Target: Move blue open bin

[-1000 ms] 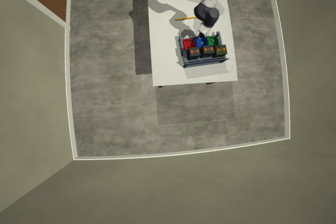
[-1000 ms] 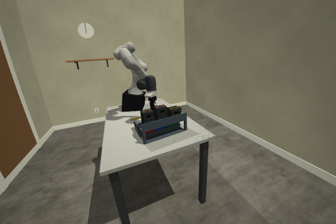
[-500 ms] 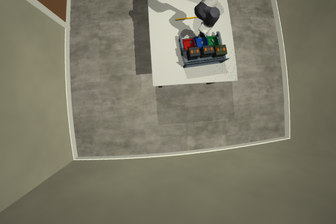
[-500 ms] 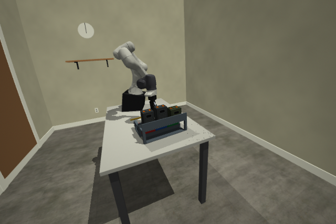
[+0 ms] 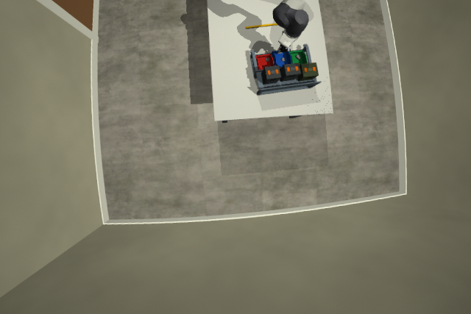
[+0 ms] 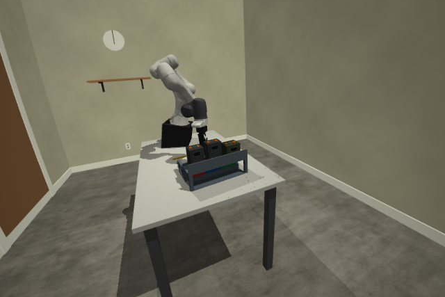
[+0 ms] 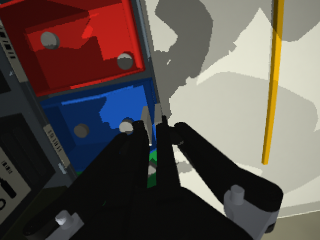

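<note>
End effector [image 7: 156, 131] pinching blue bin [image 7: 95, 117] front wall, on shelf [image 5: 285, 87]
</note>
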### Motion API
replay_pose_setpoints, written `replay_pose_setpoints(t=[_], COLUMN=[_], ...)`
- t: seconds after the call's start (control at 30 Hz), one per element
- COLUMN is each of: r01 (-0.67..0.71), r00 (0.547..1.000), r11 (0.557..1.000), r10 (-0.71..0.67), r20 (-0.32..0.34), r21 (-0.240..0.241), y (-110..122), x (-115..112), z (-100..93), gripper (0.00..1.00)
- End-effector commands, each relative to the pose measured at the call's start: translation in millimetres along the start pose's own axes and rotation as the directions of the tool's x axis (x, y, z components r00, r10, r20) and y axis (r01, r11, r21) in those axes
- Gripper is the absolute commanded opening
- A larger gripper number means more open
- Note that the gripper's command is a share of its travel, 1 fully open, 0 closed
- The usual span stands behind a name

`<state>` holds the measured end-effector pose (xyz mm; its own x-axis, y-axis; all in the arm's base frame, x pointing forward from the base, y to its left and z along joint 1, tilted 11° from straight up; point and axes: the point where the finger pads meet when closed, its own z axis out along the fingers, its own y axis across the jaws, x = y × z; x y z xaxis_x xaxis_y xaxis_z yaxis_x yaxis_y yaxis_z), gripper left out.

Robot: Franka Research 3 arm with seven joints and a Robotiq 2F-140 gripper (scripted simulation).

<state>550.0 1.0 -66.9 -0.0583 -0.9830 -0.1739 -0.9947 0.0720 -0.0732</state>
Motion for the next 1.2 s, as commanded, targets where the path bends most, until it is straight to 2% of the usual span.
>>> replay_pose_setpoints(t=[0.0,1.13,1.17], r01=[0.006,0.006,0.001], r00=[1.000,1.000,1.000], r11=[1.000,1.000,1.000], r10=[-0.006,-0.006,-0.001], r20=[0.002,0.002,0.001], r21=[0.008,0.008,0.001], y=[-4,-6,5], x=[-1,-2,0], z=[-3.1,-1.7,0.7], gripper=[0.00,0.00,0.00])
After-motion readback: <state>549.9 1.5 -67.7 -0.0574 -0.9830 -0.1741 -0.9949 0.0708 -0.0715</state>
